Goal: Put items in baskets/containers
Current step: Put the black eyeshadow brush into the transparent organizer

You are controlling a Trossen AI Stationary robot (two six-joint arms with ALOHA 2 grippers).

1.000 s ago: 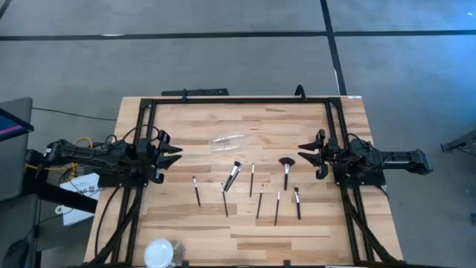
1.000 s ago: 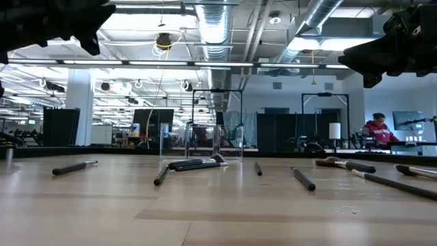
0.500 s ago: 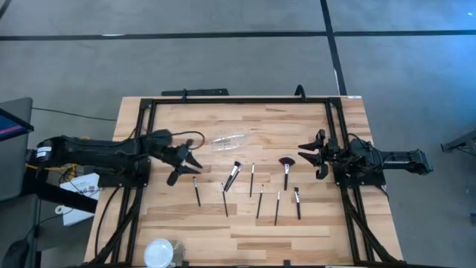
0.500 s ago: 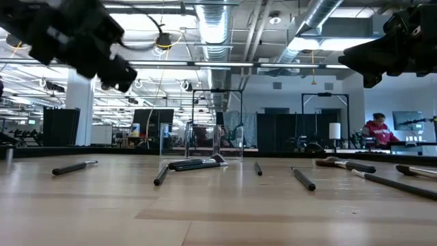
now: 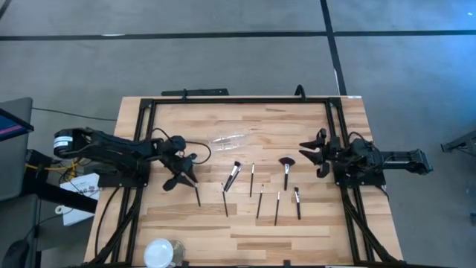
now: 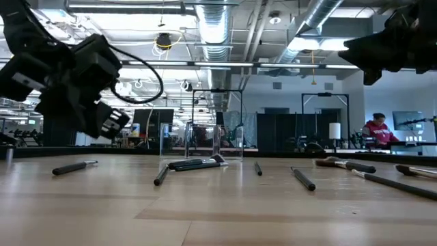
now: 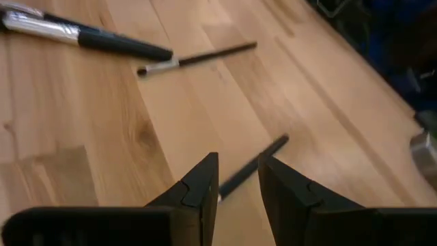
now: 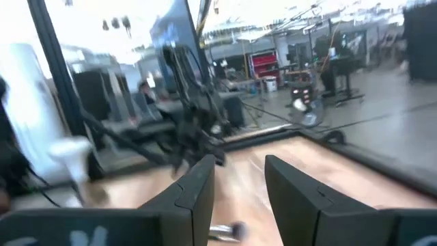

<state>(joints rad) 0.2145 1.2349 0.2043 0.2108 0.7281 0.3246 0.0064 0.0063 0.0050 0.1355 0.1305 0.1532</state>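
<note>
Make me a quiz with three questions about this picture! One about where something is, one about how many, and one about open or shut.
1. Which brush is the left tool above?
A. the leftmost brush
B. the fan one
C. the rightmost one

2. How many brushes lie on the table?
A. 2
B. 9
C. 15

3. The left tool's fingers are:
A. open
B. shut on a brush
C. shut on nothing

Answers:
1. A, since the high view shows it over the brush farthest left.
2. B, since counting them in the high view gives nine.
3. A, since the left wrist view shows the fingers apart, gripping nothing.
</note>
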